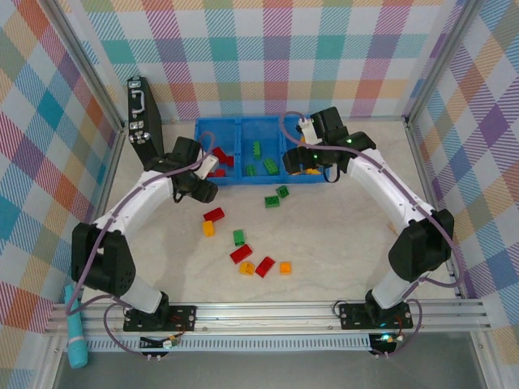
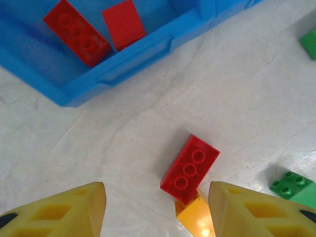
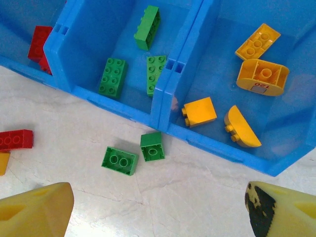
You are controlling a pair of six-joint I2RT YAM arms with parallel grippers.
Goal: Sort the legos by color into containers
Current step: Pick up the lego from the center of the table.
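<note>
The blue three-bin tray (image 1: pixel 240 179) sits at the back centre of the table. It holds red bricks (image 2: pixel 76 32) on the left, green bricks (image 3: pixel 112 76) in the middle and yellow-orange bricks (image 3: pixel 200 112) on the right. My left gripper (image 2: pixel 155 212) is part open well above the table in front of the red bin. A red brick (image 2: pixel 190 169) lies ahead of its fingers, resting on an orange brick (image 2: pixel 195 217). My right gripper (image 3: pixel 158 212) hangs open near the yellow bin's front wall. Two green bricks (image 3: pixel 119 161) lie on the table ahead of it.
Several more red, green and orange bricks (image 1: pixel 263 266) lie scattered mid-table toward the front. A black case (image 1: pixel 142 117) stands at the back left by the wall. A teal object (image 1: pixel 75 340) lies outside the front rail. Checked walls enclose the table.
</note>
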